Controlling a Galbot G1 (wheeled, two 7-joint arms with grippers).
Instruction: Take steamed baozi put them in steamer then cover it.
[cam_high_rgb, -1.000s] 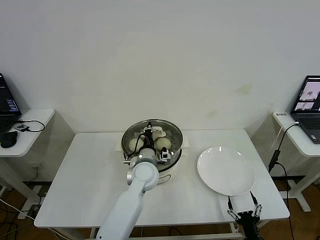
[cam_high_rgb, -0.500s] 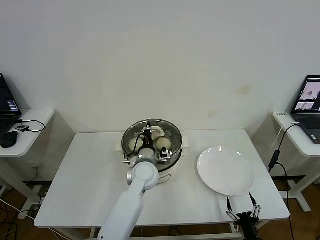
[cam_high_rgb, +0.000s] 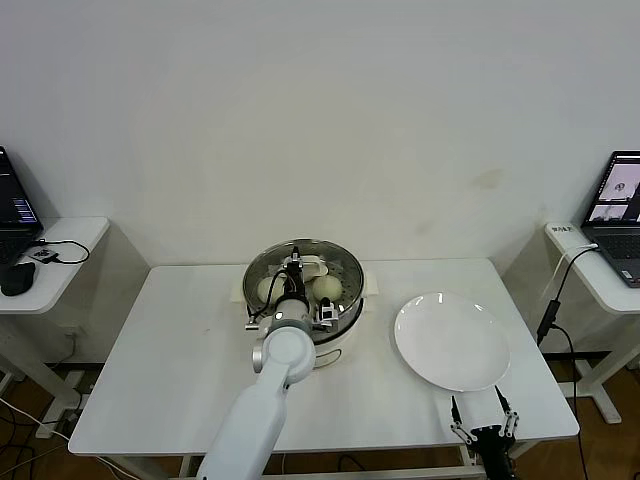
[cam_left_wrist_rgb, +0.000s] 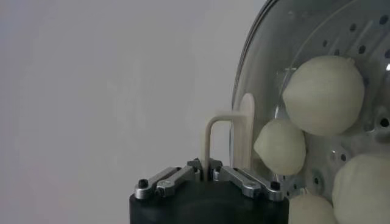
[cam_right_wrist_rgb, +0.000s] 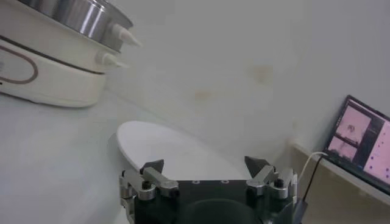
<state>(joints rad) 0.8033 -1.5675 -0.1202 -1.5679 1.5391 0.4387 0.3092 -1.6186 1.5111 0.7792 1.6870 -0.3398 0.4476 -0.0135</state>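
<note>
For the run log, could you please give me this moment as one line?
left gripper: shut on cover handle, over steamer | baozi: inside | right gripper: open, idle by plate

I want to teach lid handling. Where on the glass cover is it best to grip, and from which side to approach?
Grip the cover by its cream handle, coming from the side. The handle is a thin raised loop at the lid's middle, while the glass dome is smooth and wide. The left end effector is shut on this handle. The right end effector waits open near the plate.
</note>
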